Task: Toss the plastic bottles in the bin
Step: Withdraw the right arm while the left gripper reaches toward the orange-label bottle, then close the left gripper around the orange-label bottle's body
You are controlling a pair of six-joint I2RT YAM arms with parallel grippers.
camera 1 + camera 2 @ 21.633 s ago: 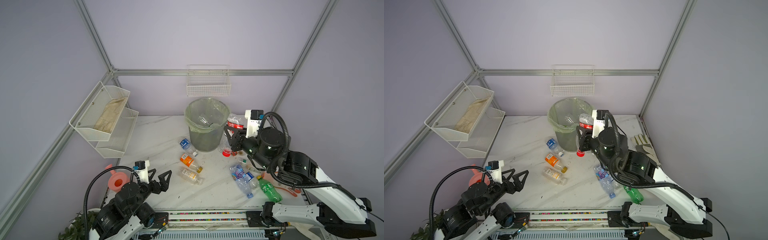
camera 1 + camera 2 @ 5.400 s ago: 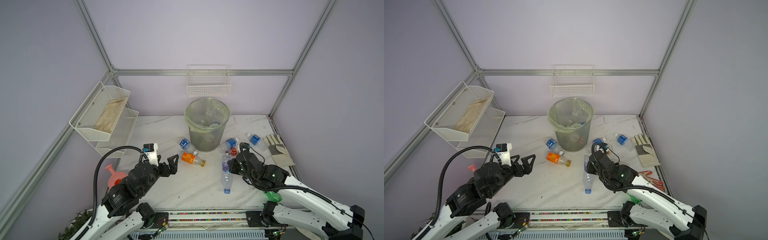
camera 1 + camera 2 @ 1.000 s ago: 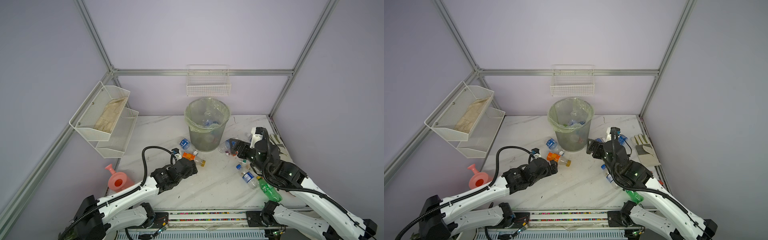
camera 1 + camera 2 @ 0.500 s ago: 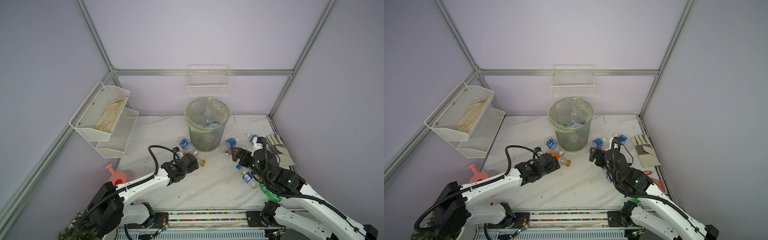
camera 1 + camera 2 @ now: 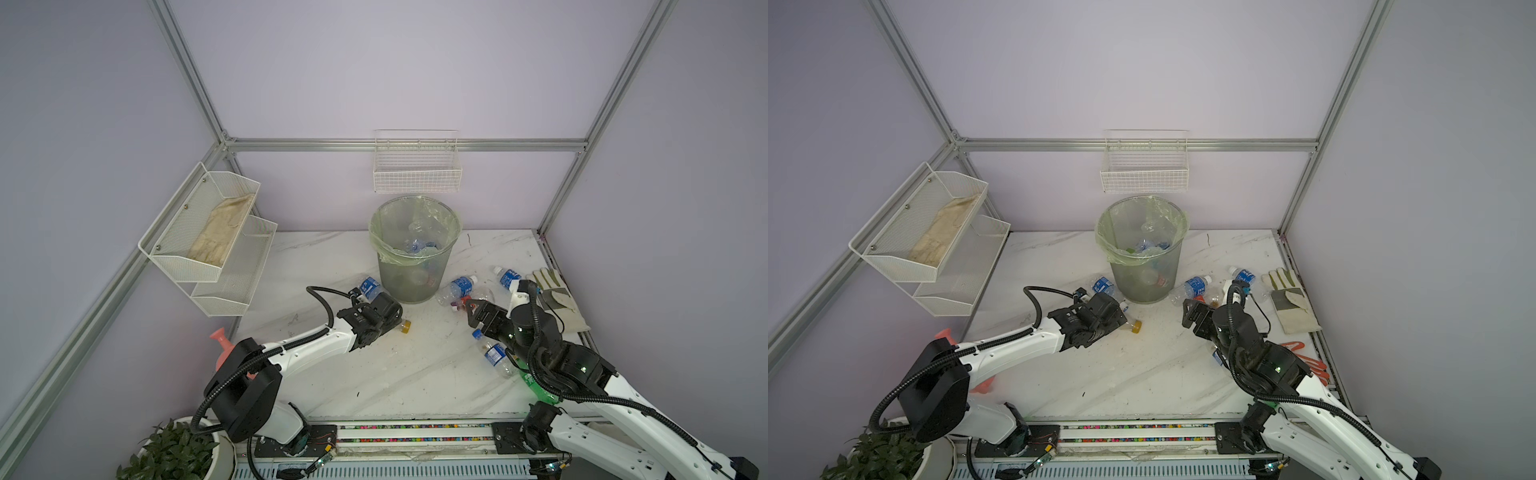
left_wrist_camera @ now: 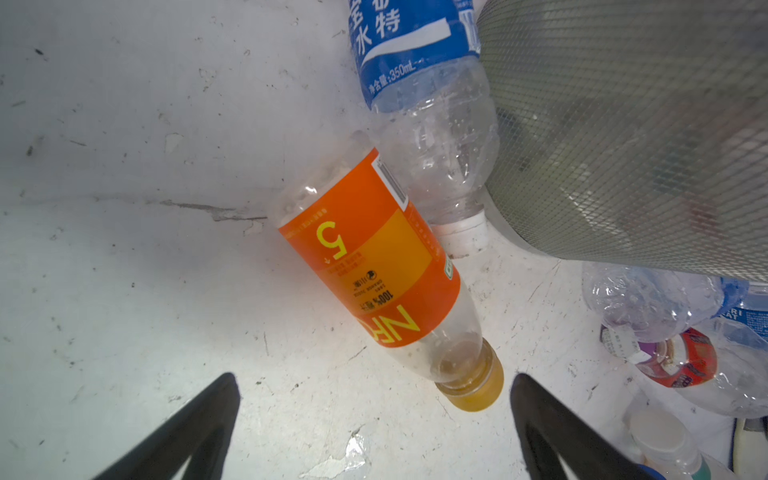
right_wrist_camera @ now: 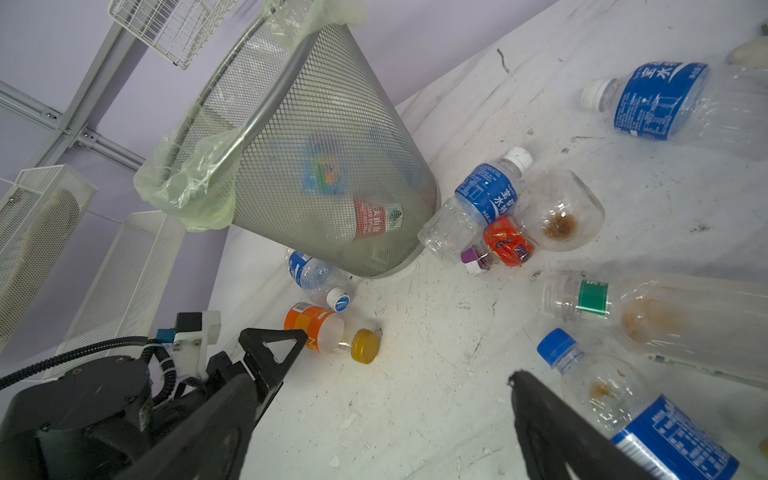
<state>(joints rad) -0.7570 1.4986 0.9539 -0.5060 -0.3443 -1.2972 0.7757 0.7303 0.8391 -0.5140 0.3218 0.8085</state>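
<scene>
Plastic bottles [image 5: 461, 286] lie scattered on the white table [image 5: 395, 374] around the foot of the bin [image 5: 415, 274] at mid-frame, with more inside it. An orange-label bottle [image 6: 374, 270] lies just ahead of the left fingers [image 6: 199, 424], spread wide and empty; the right fingers [image 7: 544, 424], right of the bin, gape likewise, holding nothing.

Bare tabletop [image 5: 415, 365] nearside, bin [image 5: 411, 276] beyond
</scene>
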